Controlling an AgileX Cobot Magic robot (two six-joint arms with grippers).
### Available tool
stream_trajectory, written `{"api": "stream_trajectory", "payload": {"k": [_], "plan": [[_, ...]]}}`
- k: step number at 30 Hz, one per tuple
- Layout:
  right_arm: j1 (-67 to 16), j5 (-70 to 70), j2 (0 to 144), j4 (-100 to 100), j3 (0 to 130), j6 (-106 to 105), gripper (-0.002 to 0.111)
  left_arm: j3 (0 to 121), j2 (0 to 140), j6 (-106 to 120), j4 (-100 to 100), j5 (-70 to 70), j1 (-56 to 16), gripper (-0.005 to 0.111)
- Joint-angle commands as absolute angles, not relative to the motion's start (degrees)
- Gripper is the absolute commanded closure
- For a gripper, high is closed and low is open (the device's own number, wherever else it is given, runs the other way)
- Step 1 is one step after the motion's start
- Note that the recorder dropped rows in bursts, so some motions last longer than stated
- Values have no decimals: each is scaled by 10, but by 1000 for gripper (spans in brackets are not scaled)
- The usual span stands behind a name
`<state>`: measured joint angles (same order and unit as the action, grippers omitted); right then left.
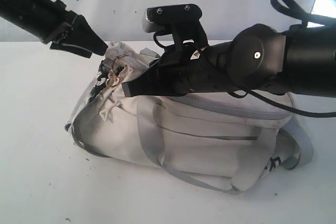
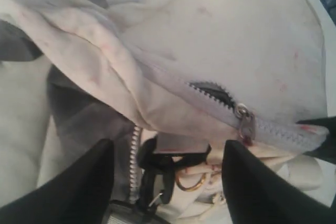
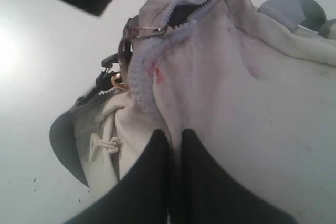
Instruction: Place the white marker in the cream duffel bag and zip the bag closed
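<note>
Cream, stained fabric duffel bag [image 1: 210,135] looks nearly zipped, a short gap left; left tool [image 2: 169,148] apart, right tool [image 3: 176,136] together.

Soft matt cloth on cream duffel bag [image 1: 210,140], creased and reddish-stained; grey strap [image 1: 147,140] smooth webbing; zip slider [image 2: 244,124] dull grey metal; small ring [image 3: 117,81] glossy gold metal; table [image 1: 37,182] smooth white, speckled.

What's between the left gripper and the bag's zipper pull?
Left wrist view: a black clip and gold ring sit between the open jaws of the left gripper, then a fold of the cream duffel bag before the zipper pull.
</note>
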<state>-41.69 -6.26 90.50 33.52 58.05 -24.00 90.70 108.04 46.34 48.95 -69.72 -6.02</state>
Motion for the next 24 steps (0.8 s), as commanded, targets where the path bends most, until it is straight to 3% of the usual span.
{"api": "stream_trajectory", "payload": {"k": [1,24], "plan": [[-417,-75,901,335,587,-242,108,869,1070,496,493,-700,-86,43],[-417,-128,901,275,587,-244,108,847,1041,519,499,-700,-88,43]]}}
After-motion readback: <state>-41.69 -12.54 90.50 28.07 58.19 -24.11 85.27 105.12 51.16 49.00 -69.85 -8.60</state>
